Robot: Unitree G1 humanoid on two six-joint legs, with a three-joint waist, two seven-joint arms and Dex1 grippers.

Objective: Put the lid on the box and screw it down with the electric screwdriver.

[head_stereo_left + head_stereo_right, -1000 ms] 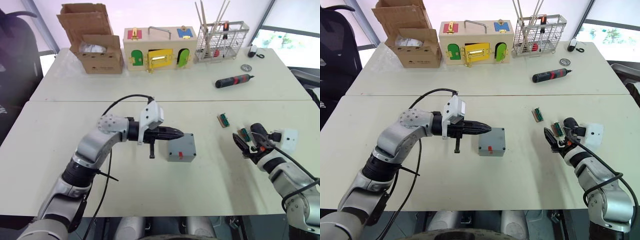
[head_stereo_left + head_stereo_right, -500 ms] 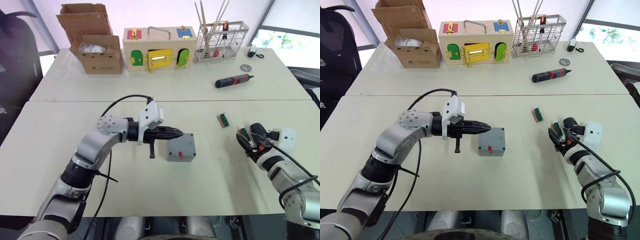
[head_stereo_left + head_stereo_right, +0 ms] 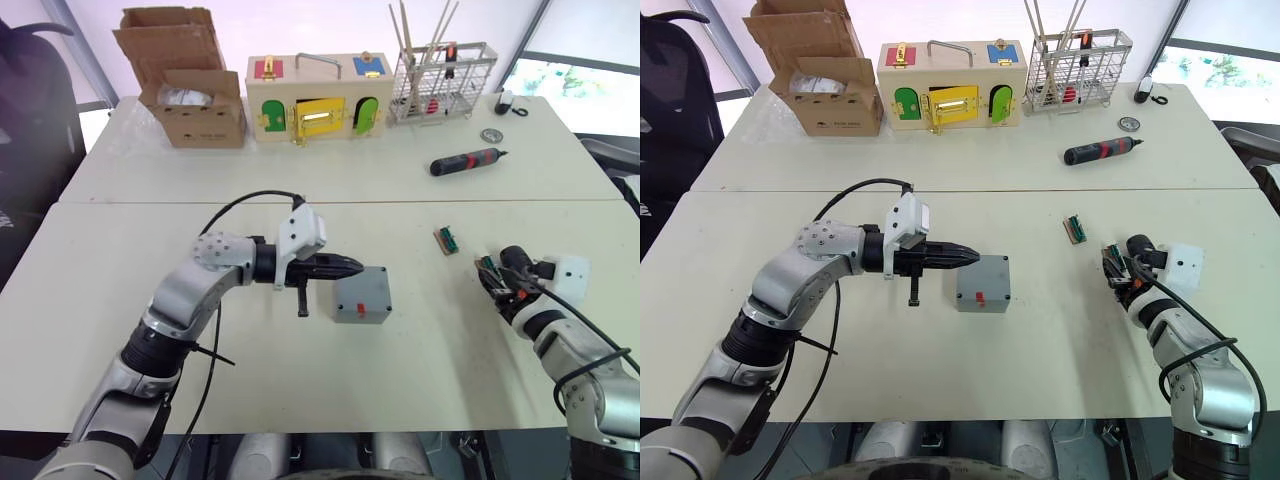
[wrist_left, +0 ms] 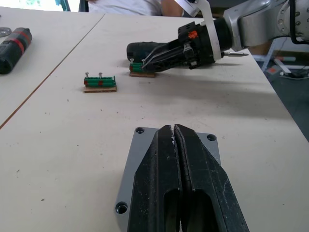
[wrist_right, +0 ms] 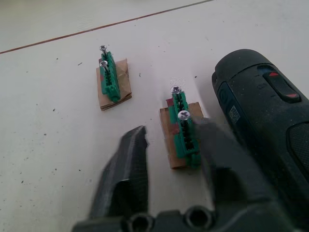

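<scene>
grey-and-silver left arm reaches fwd across the near table, forearm level, wrist w/ white camera block. left gripper has fingers pressed together w/ nothing between, tips lying over the lid, which sits on the box; red mark on the box's front side. screw holes show at lid corners in the left wrist view.

right arm bent in from the near right edge, forearm low over the table. right gripper is spread narrowly, fingers straddling a small green screw holder w/ two screws upright in it; can't tell if pads touch it. electric screwdriver lies just beside that holder, right by the claw. second green screw holder a bit beyond the right claw, apart from it.

far table, well beyond both claws: black-and-red screwdriver, wire rack, wooden box with coloured doors, cardboard box.
</scene>
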